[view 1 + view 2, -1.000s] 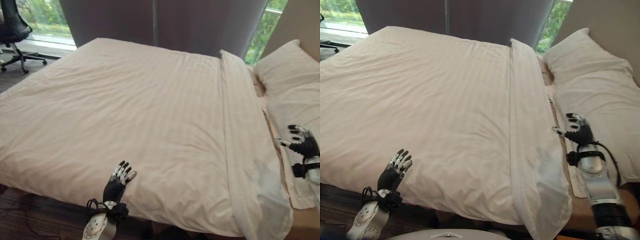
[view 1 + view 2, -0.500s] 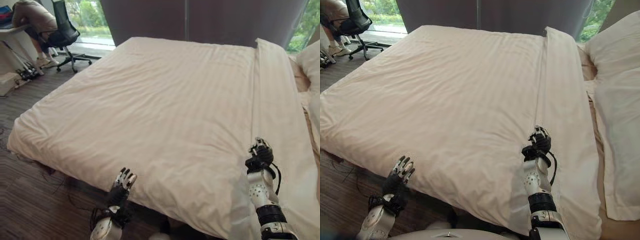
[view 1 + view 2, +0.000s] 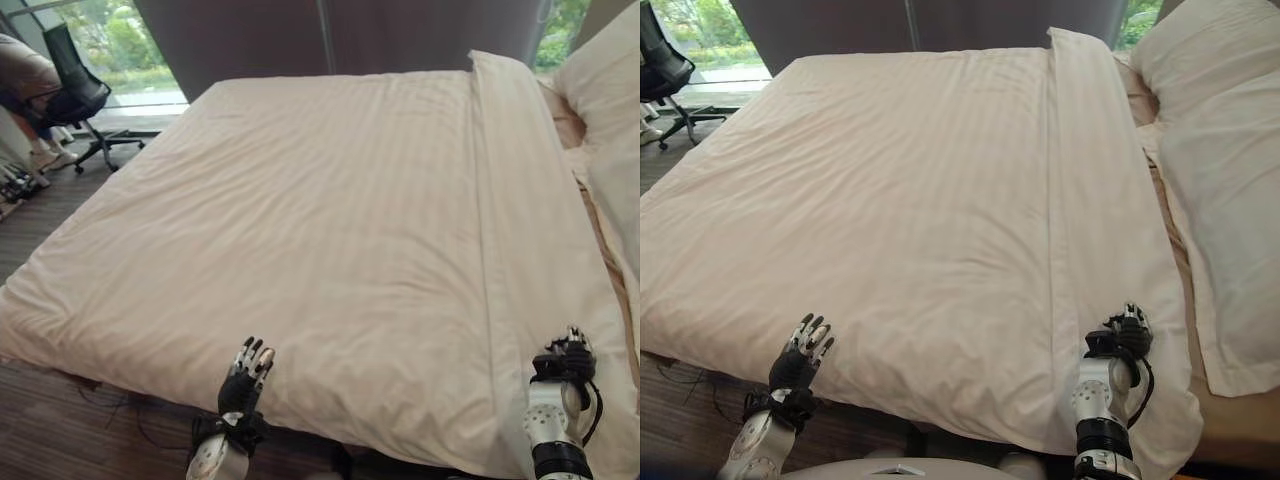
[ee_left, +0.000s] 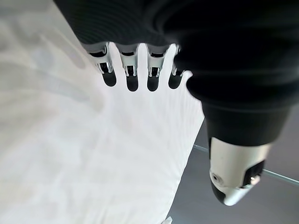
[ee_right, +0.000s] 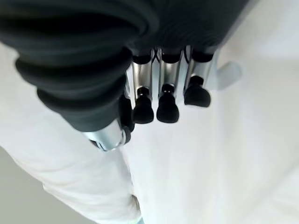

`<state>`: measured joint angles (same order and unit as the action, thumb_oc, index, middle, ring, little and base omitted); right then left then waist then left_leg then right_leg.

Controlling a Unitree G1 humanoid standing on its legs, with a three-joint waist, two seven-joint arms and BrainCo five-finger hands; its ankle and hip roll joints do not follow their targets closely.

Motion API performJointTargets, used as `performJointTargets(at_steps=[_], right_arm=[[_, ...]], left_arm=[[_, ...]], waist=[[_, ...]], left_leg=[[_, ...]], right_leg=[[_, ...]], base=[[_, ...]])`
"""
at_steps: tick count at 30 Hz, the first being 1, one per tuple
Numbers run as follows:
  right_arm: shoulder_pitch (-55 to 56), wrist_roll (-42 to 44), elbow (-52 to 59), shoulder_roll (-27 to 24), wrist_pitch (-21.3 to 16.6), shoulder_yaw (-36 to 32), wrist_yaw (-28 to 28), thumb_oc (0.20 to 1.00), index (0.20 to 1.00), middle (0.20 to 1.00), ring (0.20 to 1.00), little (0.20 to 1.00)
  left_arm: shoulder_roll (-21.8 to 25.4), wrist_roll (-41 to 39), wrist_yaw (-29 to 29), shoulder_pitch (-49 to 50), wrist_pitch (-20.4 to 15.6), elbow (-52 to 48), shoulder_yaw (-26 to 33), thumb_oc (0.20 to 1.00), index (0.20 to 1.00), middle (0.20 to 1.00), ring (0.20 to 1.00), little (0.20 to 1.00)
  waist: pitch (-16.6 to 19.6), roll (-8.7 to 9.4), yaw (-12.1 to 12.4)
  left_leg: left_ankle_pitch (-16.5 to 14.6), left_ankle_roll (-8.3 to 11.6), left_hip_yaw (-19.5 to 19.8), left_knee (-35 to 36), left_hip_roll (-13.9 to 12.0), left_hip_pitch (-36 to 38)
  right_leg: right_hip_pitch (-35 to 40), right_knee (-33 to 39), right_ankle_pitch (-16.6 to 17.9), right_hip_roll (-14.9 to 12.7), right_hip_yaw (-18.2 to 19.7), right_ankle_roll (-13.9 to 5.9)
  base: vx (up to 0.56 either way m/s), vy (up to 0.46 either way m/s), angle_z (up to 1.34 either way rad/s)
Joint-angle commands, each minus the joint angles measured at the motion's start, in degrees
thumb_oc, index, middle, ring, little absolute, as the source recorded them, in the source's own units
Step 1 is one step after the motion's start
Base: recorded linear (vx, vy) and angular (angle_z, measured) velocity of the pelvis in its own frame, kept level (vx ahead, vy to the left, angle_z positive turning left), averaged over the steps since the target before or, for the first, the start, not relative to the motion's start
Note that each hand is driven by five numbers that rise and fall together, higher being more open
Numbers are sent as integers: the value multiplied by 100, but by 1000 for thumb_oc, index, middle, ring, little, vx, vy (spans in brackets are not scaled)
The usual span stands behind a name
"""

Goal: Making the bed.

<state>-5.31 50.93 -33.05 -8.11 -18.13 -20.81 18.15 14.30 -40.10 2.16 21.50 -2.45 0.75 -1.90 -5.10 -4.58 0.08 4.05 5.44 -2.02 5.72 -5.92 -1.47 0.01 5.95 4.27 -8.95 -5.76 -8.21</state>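
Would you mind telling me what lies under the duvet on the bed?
The white duvet covers nearly the whole bed, so whatever lies beneath it is hidden. Beside its folded edge, a strip of tan mattress and the pillows show.

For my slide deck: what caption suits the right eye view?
Both hands, left and right, poised at the duvet's near edge.

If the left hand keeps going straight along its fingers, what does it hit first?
The left hand points forward and slightly down across the bed, fingers straight, at the near edge of the duvet. It would meet the duvet almost at once; whether it touches already is unclear.
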Motion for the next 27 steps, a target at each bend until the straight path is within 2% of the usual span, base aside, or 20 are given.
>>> performJointTargets(at_steps=[1, 8, 9, 12, 17, 23, 27], right_arm=[[-48, 347, -220, 6, -226, -410, 63, 200, 200, 200, 200, 200], [127, 403, -924, -93, 29, -398, 59, 200, 200, 200, 200, 200], [198, 272, -1336, -171, 281, -281, 43, 200, 200, 200, 200, 200], [245, 66, -1798, -243, 627, -72, -29, 200, 200, 200, 200, 200], [541, -267, -2384, -182, 1062, 198, -280, 200, 200, 200, 200, 200], [879, -478, -2393, -37, 1235, 405, -460, 200, 200, 200, 200, 200], [987, -518, -2356, 52, 1279, 463, -440, 200, 200, 200, 200, 200]], left_arm=[[150, 76, 33, -269, -307, -358, 52, 1000, 1000, 1000, 1000, 1000], [174, 171, 96, -418, -311, -355, -60, 1000, 1000, 1000, 1000, 1000], [199, 190, 115, -473, -310, -368, -119, 1000, 1000, 1000, 1000, 1000], [241, 239, 169, -561, -320, -413, -188, 1000, 1000, 1000, 1000, 1000], [311, 288, 75, -617, -270, -575, -394, 1000, 1000, 1000, 1000, 1000], [275, 278, 24, -538, -242, -664, -494, 1000, 1000, 1000, 1000, 1000], [260, 308, 36, -569, -214, -670, -616, 1000, 1000, 1000, 1000, 1000]], waist=[[-188, 131, 24], [-181, 166, -109], [-188, 205, -151], [-208, 266, -186], [-238, 455, -229], [-244, 676, -276], [-221, 752, -331]], left_leg=[[-793, -200, -191, -72, 78, 463], [-830, -206, -267, -72, 66, 509], [-837, -211, -299, -72, 52, 520], [-840, -220, -355, -72, 53, 541], [-862, -256, -465, -72, 44, 576], [-945, -319, -678, -72, 43, 689], [-1024, -373, -740, -72, 78, 818]], right_leg=[[-20, -95, -356, -197, -178, -79], [-48, -95, -332, -178, -74, -105], [-66, -95, -309, -164, -33, -119], [-102, -95, -256, -149, 23, -146], [-157, -95, -133, -142, 90, -208], [-195, -95, 27, -155, 196, -314], [-128, -95, 104, -197, 187, -357]], base=[[0, 8, -13], [-12, 15, -9], [-49, 28, -8], [-63, 48, -11], [-73, 66, -15], [-55, 55, -14], [-43, 48, -15]])
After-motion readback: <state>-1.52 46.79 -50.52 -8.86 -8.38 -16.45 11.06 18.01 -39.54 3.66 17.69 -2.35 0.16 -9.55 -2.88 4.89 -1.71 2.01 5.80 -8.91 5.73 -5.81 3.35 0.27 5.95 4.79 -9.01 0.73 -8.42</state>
